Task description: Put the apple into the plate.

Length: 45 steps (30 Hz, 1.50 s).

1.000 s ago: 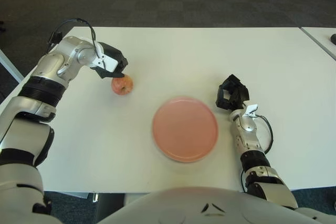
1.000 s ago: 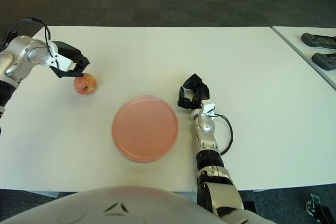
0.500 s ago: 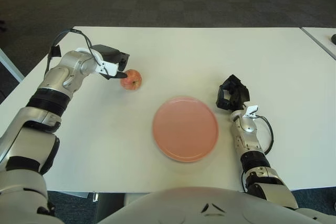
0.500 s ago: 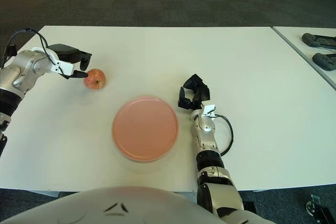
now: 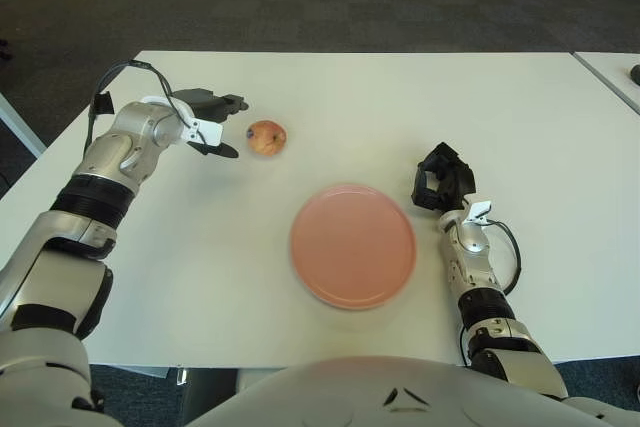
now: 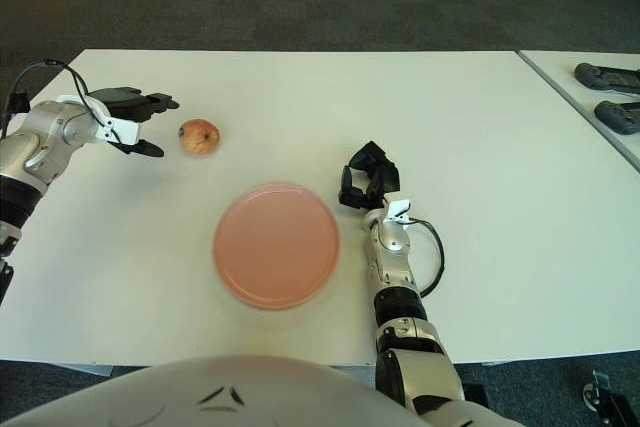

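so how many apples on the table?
1. The apple sits on the table just right of the open left hand, untouched, up-left of the plate. None look hidden.

Left arm reaches in from the left edge, elbow bent, silver forearm angled toward the table's middle, a black cable looping over the wrist. Left hand [image 5: 212, 124] fingers spread apart, one pointing out high, one low, nothing between them. Right arm rises from the bottom edge, forearm near upright in view, black cable curling beside the wrist. Right hand [image 5: 441, 177] black, fingers curled inward on themselves, holding nothing. White torso shell shows along the bottom edge.
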Motion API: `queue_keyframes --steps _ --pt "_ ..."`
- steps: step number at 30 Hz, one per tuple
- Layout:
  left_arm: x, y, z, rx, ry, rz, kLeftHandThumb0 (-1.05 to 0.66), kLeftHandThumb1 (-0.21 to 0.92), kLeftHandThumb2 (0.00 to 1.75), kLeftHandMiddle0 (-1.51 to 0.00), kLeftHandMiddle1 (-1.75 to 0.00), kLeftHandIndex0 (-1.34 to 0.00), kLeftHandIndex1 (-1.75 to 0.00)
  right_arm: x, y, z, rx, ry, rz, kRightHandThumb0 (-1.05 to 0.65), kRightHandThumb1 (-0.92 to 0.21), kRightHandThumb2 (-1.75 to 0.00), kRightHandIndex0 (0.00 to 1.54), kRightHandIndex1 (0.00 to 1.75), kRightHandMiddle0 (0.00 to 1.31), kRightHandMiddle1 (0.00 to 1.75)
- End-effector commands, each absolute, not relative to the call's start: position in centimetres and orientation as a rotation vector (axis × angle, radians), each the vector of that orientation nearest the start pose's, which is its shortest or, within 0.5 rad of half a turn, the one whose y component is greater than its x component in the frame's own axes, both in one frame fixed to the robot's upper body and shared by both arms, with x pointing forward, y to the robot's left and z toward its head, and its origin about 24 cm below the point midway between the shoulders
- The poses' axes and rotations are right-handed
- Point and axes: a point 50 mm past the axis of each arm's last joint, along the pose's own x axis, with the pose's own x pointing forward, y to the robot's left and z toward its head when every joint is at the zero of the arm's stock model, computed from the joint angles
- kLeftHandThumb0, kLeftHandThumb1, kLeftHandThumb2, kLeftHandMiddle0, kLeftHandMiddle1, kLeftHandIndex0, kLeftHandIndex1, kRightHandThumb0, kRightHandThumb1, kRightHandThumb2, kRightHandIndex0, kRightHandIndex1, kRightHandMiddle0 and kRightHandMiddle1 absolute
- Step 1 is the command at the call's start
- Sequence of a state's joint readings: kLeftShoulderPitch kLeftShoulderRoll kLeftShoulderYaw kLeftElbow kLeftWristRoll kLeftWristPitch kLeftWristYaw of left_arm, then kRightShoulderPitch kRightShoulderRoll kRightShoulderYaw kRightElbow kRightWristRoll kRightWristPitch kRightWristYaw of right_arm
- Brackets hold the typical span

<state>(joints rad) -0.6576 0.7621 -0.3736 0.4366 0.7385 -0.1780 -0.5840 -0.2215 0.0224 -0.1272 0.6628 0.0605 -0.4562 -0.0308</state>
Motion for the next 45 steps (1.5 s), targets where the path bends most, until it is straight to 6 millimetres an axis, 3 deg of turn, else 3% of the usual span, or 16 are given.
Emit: queue_keyframes --steps 1,30,45 --pt "34.6 22.3 13.3 1.696 0.231 -0.657 -1.04 0.92 0.12 0.0 0.0 0.0 0.0 26.3 -15.8 -3.5 0.102 0.128 -0.125 -0.48 -0.3 -1.33 1.11 1.75 0.62 1.75" --pt "34.7 21.8 14.1 1.747 0.189 -0.645 -1.05 0.92 0.18 0.0 0.0 0.0 0.0 26.3 -15.6 -3.6 0.114 0.124 -0.111 -0.48 -0.29 -1.34 1.11 1.75 0.63 1.75" --pt "35.5 21.6 13.5 1.568 -0.13 -0.419 -1.05 0.91 0.09 0.0 0.0 0.0 0.0 26.3 -15.4 -3.6 0.11 0.127 -0.115 -0.49 -0.28 -1.35 1.12 1.75 0.63 1.75"
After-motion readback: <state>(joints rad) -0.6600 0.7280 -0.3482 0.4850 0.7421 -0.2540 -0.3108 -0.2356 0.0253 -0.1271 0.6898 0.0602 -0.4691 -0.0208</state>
